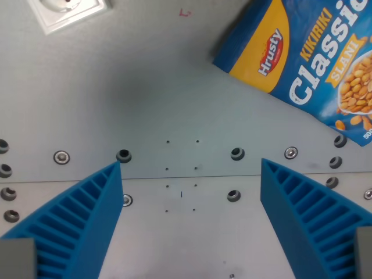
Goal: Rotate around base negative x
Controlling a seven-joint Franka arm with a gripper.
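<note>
Fingers (75,226) of ribbed blue plastic filled the lower corners of the wrist view, one at each side, and the gripper (190,165) stood wide apart with nothing between its tips. Under that gap lay the grey metal table (174,104), its seam running across the middle with a row of bolts (61,157) and empty threaded holes (123,155) along it.

The task named no object to grasp; it asked only for a turn of the tool about the base's negative x axis, so the task's thing was the arm's own gripper, hanging free above the plate and touching nothing.

Farther off, toward the wrist view's right and top, a blue bag of Hrusty Kikiriki Classic salted peanuts (308,64) lay flat and skewed, well clear of the fingertips. At the top left corner sat a white wall socket (67,11), partly cut off by the frame.

To do the rotation well, I judged the wrist should tilt smoothly with the fingertips kept above the table, since a pitch or roll could swing one blue tip down onto the metal. Keeping the jaws parted and the pivot steady seemed wise, and the peanut bag looked far enough away not to be brushed.
</note>
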